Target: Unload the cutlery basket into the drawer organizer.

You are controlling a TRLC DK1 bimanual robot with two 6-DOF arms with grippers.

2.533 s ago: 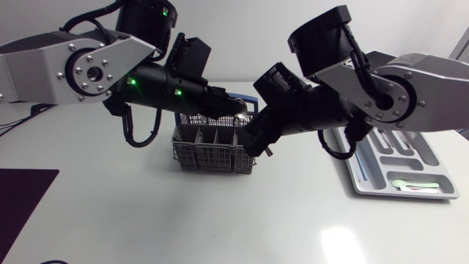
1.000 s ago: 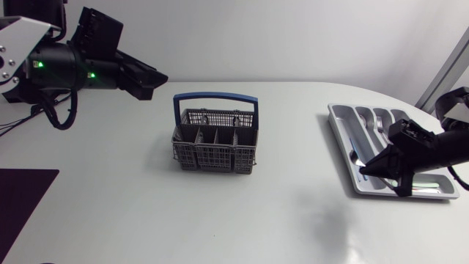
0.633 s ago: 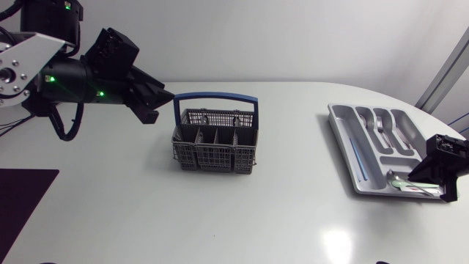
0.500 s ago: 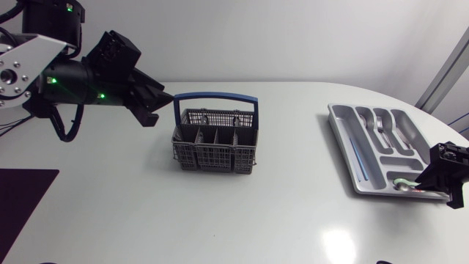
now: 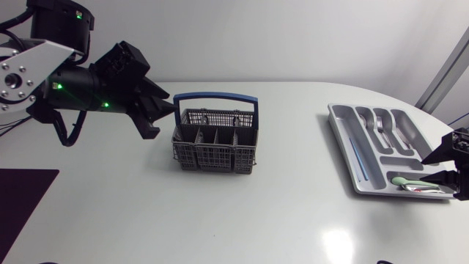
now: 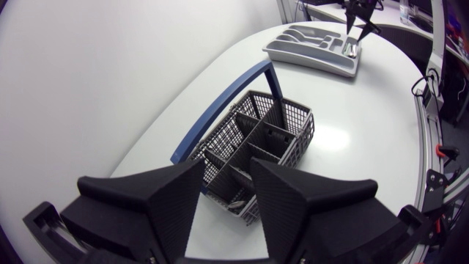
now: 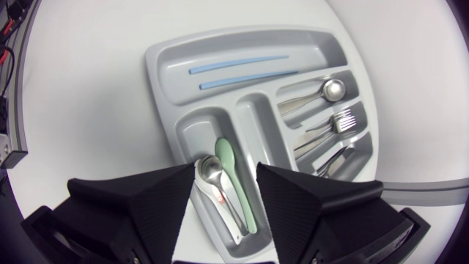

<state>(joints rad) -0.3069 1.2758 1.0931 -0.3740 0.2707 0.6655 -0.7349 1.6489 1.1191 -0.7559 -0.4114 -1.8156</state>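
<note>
The grey wire cutlery basket (image 5: 215,143) with its blue handle (image 5: 216,96) stands mid-table. A metal piece (image 6: 236,206) lies in the basket's (image 6: 256,143) near compartment. My left gripper (image 5: 158,111) hovers open just left of the handle, holding nothing (image 6: 226,176). The grey drawer organizer (image 5: 344,125) lies at the right. Over its front compartment my right gripper (image 5: 444,170) stands open (image 7: 225,183). Under it lie a green spoon (image 7: 236,180) and a metal spoon (image 7: 211,174). Other compartments hold a spoon (image 7: 316,95), forks (image 7: 331,126) and blue sticks (image 7: 236,64).
The organizer (image 7: 165,62) sits close to the table's curved right edge. A dark mat (image 5: 18,198) covers the front left corner. White tabletop lies open between basket and organizer.
My right gripper has opened over the organizer's front compartment, and a spoon now lies there. My left arm has drawn back left from over the basket, to just beside its handle.
</note>
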